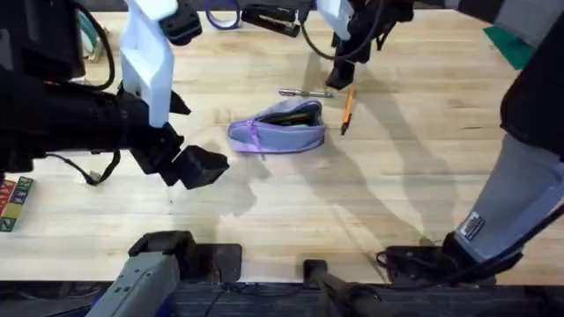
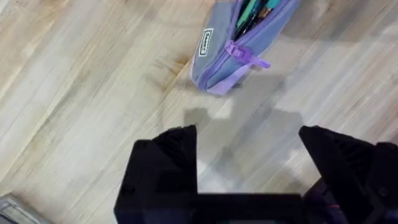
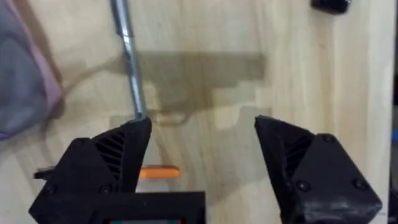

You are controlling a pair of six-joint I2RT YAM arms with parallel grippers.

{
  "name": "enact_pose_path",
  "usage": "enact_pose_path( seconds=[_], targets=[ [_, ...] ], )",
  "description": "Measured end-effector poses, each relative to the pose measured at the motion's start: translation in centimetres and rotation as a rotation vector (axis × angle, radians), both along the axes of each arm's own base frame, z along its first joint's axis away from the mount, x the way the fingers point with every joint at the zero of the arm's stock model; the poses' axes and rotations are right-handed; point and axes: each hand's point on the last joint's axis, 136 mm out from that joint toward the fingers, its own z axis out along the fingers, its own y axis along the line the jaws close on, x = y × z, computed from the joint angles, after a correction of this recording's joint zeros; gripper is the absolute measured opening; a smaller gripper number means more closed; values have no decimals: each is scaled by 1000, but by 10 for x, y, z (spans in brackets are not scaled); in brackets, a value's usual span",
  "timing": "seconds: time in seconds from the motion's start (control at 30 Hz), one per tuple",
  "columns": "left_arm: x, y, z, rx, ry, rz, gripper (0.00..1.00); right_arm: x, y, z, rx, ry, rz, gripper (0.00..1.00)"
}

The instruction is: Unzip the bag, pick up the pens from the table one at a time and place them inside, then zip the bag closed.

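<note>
The lavender bag (image 1: pixel 278 126) lies in the middle of the table (image 1: pixel 397 176) with its zipper open and dark and green things showing inside (image 2: pixel 245 34). Just beyond it lies the silver pen (image 1: pixel 304 92), and the orange pen (image 1: pixel 347 107) rests to its right. My right gripper (image 1: pixel 344 75) hovers open over the two pens. Between its fingers is bare wood, with the silver pen (image 3: pixel 127 50) ahead of one finger and the orange pen (image 3: pixel 158 172) beneath it. My left gripper (image 1: pixel 198 167) stands open and empty (image 2: pixel 249 155) to the left of the bag, apart from it.
A black stapler (image 1: pixel 273 19) and a purple object (image 1: pixel 220 18) sit at the table's far edge. A green item (image 1: pixel 511 40) lies far right, a coloured box (image 1: pixel 13 202) at the left edge. Cables (image 1: pixel 97 167) trail on the left. My right arm (image 1: pixel 529 176) looms along the right side.
</note>
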Motion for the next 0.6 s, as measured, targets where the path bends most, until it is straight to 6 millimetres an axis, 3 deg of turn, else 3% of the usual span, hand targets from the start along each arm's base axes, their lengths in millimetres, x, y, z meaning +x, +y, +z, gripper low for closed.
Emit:
enact_pose_path(
  seconds=[0.37,0.6],
  targets=[
    [0,0,0,0,0,0,993,-30,8,-9,-20,109,35,996],
    [0,0,0,0,0,0,992,-35,21,-5,54,129,63,996]
  ],
)
